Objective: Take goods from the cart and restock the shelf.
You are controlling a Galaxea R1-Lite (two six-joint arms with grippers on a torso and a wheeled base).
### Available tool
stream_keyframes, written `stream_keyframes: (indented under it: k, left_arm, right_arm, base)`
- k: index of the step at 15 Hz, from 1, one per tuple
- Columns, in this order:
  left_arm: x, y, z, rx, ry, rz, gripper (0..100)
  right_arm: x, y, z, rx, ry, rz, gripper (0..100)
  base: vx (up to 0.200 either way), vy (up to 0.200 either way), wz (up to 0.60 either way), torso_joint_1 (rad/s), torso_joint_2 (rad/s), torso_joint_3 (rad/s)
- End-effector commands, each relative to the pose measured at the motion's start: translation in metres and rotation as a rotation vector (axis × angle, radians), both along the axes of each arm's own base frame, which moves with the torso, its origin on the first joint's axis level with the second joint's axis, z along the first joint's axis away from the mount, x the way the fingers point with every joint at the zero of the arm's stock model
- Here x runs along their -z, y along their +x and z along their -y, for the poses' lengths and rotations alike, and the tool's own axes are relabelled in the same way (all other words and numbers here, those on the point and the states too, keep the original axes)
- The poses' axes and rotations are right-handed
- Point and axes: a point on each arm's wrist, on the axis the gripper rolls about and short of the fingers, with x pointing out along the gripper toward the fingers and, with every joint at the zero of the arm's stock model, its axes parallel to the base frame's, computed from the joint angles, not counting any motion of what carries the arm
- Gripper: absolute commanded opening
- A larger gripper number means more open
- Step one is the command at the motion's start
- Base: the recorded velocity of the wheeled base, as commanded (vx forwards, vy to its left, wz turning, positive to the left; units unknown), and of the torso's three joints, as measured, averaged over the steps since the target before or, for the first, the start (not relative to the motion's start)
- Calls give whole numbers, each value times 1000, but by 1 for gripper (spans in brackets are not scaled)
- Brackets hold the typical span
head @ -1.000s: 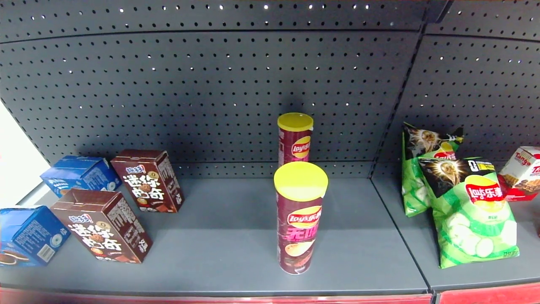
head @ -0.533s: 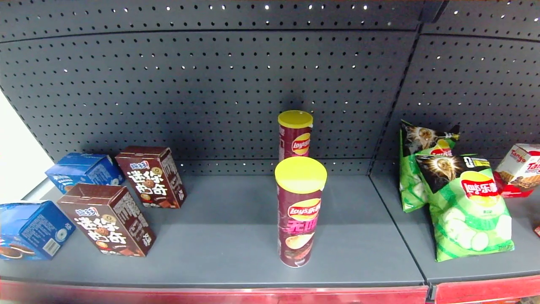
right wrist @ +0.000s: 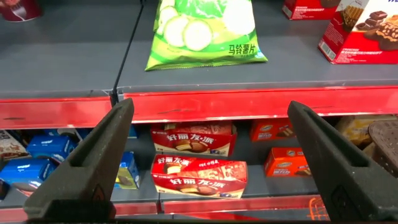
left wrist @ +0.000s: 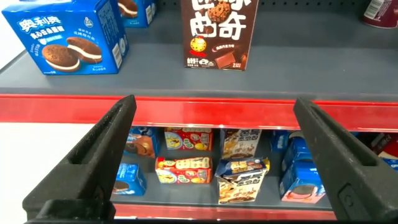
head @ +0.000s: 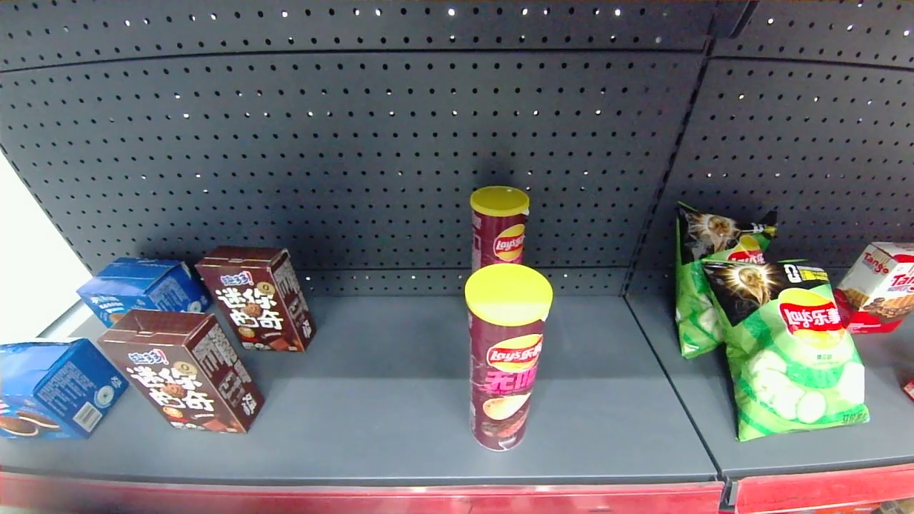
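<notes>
On the grey shelf (head: 385,400) two maroon chip cans with yellow lids stand upright, one in front (head: 505,364) and one behind (head: 499,227). Brown cookie boxes (head: 186,371) (head: 258,298) and blue cookie boxes (head: 53,389) (head: 143,289) sit at the left. Green chip bags (head: 792,350) lie at the right. My left gripper (left wrist: 214,158) is open and holds nothing, below and in front of the shelf's red edge (left wrist: 205,112), facing a brown box (left wrist: 217,34) and a blue box (left wrist: 71,37). My right gripper (right wrist: 211,158) is open and holds nothing, facing a green bag (right wrist: 202,31).
A red-and-white box (head: 882,289) sits at the far right. A lower shelf holds several snack boxes (left wrist: 186,171) (right wrist: 199,177). A vertical divider (head: 671,178) splits the pegboard back wall. Bare shelf lies on both sides of the front can.
The head camera shifted a little, so the whole shelf picture slid slightly up and sideways. The goods on the shelf stand as before.
</notes>
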Motion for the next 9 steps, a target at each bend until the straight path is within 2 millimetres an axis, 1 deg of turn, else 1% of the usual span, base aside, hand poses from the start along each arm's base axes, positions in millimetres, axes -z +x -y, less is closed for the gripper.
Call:
stream_keyframes:
  k: [1,9]
  left_arm:
    - [0,0,0,-1,0,1,100]
    - [0,0,0,-1,0,1,100]
  right_arm:
    - [0,0,0,-1,0,-1,100]
    - [0,0,0,-1,-2,-1,100]
  base:
    - [0,0,0,0,0,0]
    - [0,0,0,0,0,0]
